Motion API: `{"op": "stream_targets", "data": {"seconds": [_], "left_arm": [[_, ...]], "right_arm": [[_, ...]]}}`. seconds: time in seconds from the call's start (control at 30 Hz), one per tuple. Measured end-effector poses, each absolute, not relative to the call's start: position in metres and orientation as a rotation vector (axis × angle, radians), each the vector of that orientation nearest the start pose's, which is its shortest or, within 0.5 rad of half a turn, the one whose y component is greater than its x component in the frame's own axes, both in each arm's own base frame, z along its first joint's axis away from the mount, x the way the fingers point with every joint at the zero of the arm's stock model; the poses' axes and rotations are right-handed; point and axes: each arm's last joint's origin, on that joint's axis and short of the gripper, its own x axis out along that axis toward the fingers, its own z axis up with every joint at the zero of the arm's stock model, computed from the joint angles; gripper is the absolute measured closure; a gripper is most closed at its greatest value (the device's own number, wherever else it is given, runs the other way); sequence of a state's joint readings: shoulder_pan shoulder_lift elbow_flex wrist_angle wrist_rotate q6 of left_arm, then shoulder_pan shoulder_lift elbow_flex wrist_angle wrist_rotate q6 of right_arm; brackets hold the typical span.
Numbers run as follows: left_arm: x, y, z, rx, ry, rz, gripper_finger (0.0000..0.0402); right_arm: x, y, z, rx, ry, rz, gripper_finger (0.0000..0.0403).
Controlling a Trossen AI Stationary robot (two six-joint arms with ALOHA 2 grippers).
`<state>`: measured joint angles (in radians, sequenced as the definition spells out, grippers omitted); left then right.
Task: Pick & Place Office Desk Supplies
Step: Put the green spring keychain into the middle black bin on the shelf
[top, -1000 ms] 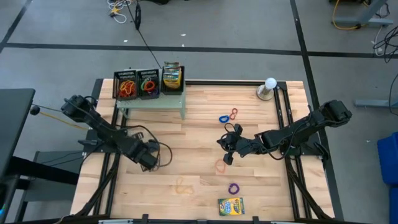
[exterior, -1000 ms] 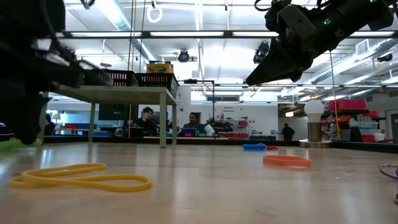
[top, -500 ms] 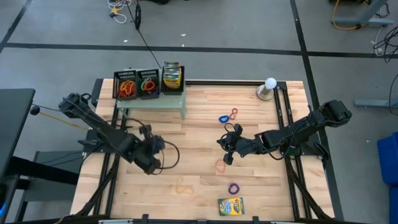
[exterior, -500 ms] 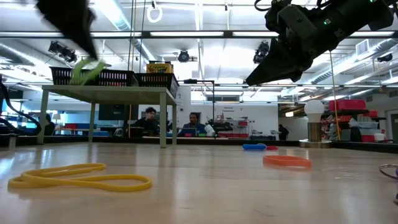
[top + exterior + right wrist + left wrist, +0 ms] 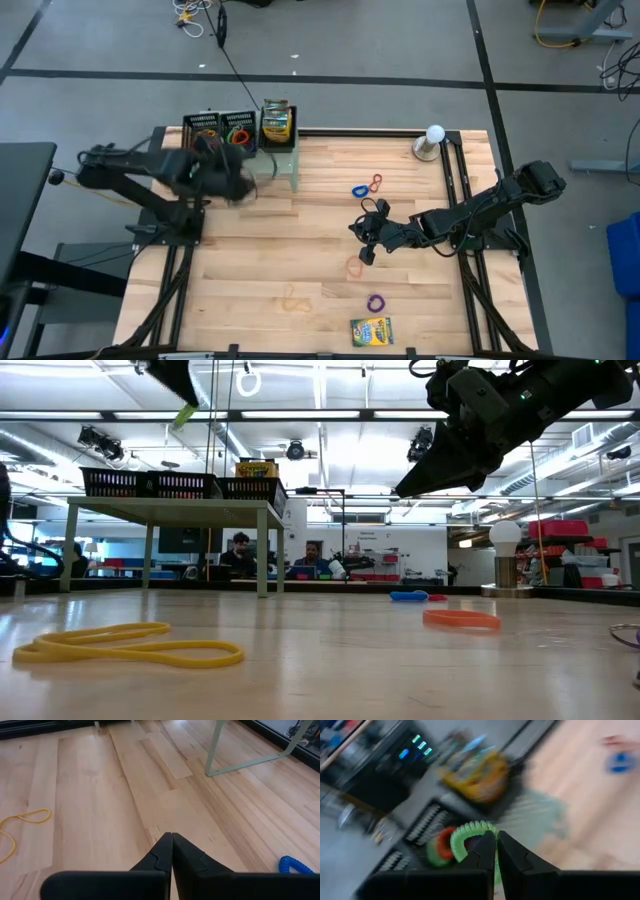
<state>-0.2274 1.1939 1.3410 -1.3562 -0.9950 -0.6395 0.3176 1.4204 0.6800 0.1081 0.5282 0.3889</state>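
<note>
My left gripper [image 5: 236,182] hangs high beside the pale green stand [image 5: 268,160], shut on a green rubber band [image 5: 469,833]. In the low view the gripper [image 5: 172,378] is at the top edge, with the band [image 5: 186,414] below it. Two black mesh trays [image 5: 205,135] [image 5: 240,133] holding bands, and a crayon box [image 5: 277,124], stand on the stand's top. My right gripper [image 5: 364,252] hovers shut over the table's middle, holding nothing; its fingertips [image 5: 171,836] meet above bare wood. My left gripper pinches the green band between its two fingers at one spot of the loop [image 5: 485,840]. The rest of the loop curls out past the fingertips. The band is lifted clear of the table and stand and dangles below the fingers [image 5: 186,414].
Loose bands lie on the table: blue [image 5: 359,190], red [image 5: 376,182], orange [image 5: 354,267], purple [image 5: 375,302] and a pale yellow one [image 5: 293,298]. A second crayon box [image 5: 371,330] lies near the front edge. A white globe [image 5: 432,140] stands at the far right.
My left gripper has risen from low over the table's left part and swung toward the far edge, up beside the stand with the trays, turning as it went. The green band has gone up with it, clear of the table.
</note>
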Motion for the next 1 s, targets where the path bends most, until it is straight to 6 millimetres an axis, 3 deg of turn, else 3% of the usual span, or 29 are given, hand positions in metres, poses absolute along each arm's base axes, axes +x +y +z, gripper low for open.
{"op": "stream_targets", "data": {"seconds": [0.23,0.5,0.77,1.0], "left_arm": [[0.178,0.042,0.367,0.080,0.772,1.028,0.0391],[0.171,0.099,0.345,-0.025,0.836,1.034,0.0392],[0.168,0.116,0.320,-0.088,0.872,0.972,0.0363],[0.166,0.114,0.329,-0.063,0.867,0.962,0.0299]], "right_arm": [[0.267,0.072,0.189,0.108,0.528,-0.308,0.0391],[0.267,0.072,0.189,0.107,0.529,-0.308,0.0391],[0.267,0.073,0.189,0.104,0.529,-0.307,0.0391],[0.267,0.072,0.189,0.104,0.529,-0.307,0.0391]]}}
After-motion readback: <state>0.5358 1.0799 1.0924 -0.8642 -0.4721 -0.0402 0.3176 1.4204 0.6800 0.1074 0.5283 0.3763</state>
